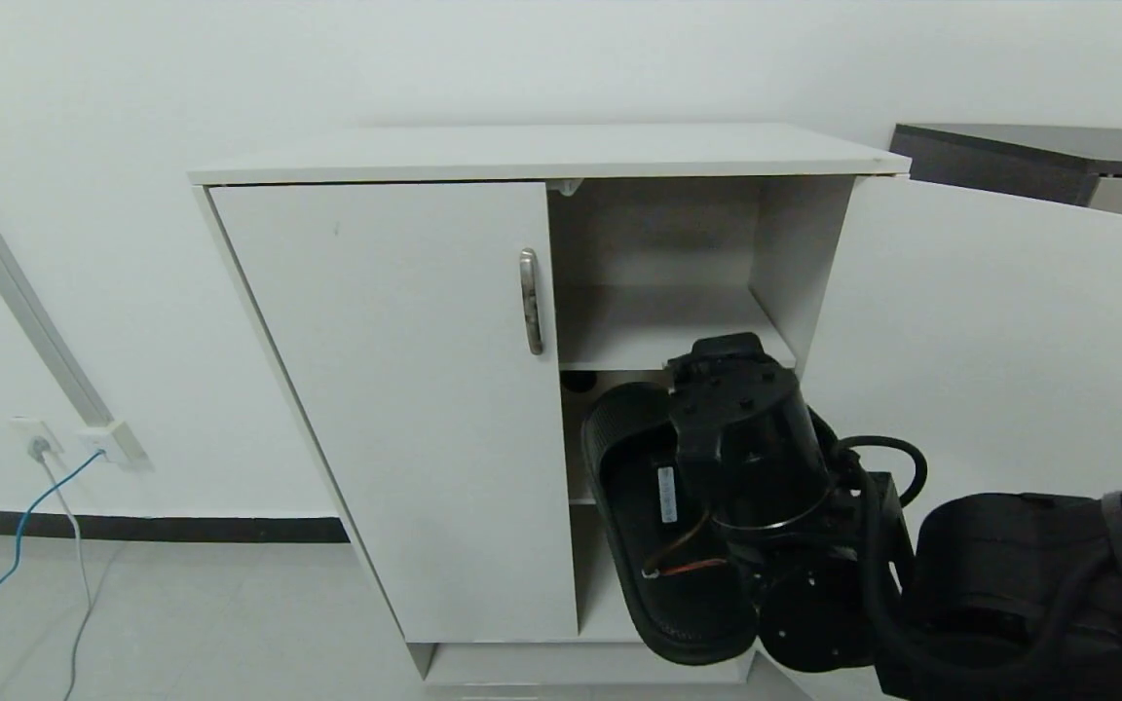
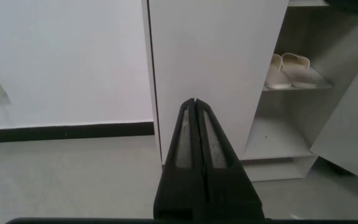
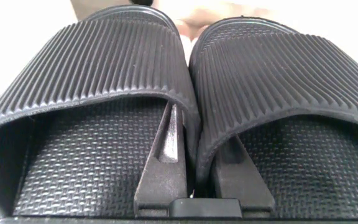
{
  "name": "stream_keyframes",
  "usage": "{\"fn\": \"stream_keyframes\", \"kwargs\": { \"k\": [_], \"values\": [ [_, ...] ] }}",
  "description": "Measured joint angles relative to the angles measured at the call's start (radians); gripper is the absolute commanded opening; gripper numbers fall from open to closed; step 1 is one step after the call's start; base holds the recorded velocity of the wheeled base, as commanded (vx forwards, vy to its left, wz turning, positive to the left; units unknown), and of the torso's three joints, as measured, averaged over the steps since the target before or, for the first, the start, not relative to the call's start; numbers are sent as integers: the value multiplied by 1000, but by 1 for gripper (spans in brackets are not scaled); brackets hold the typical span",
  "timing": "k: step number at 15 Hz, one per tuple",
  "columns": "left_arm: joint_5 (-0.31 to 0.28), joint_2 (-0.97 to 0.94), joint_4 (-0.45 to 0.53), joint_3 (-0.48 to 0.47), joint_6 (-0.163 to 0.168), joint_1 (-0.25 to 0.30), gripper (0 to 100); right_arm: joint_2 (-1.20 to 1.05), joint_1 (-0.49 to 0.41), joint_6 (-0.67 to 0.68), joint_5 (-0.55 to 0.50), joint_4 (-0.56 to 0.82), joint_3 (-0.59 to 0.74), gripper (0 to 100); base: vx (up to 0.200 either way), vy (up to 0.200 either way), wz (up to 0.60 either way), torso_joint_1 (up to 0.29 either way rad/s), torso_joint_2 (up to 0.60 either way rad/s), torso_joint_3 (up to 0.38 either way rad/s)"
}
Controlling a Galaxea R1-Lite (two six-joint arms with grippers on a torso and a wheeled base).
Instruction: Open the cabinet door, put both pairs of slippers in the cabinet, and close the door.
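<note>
**Right arm at the open compartment.** My right gripper [image 3: 194, 146] is clamped on the touching inner walls of the pair of black ribbed rubber slippers [image 1: 663, 531], one finger inside each. It holds them at the mouth of the white laminate cabinet [image 1: 542, 151], just beside the edge of its closed left door [image 1: 395, 389]. The right door [image 1: 990, 331] stands wide. My left gripper [image 2: 194, 112] is pressed closed on nothing, back from the cabinet. A pair of cream slippers [image 2: 291, 70] lies on the middle shelf. Risks, as I judge them:
- The soft walls slip from the pinch.
- The toes catch a shelf edge or the door edge.
- Entry at the middle shelf shoves the cream pair.
</note>
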Motion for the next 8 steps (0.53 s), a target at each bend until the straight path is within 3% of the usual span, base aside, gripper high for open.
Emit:
{"fn": "stream_keyframes", "kwargs": {
  "k": [7,8],
  "values": [
    [0,0,0,0,3,0,0,54,-46,3,-26,27,-127,0,0,0,0,0,0,0],
    [-1,0,0,0,3,0,0,58,-50,3,-25,28,-128,0,200,0,0,-2,2,7]
  ]
}}
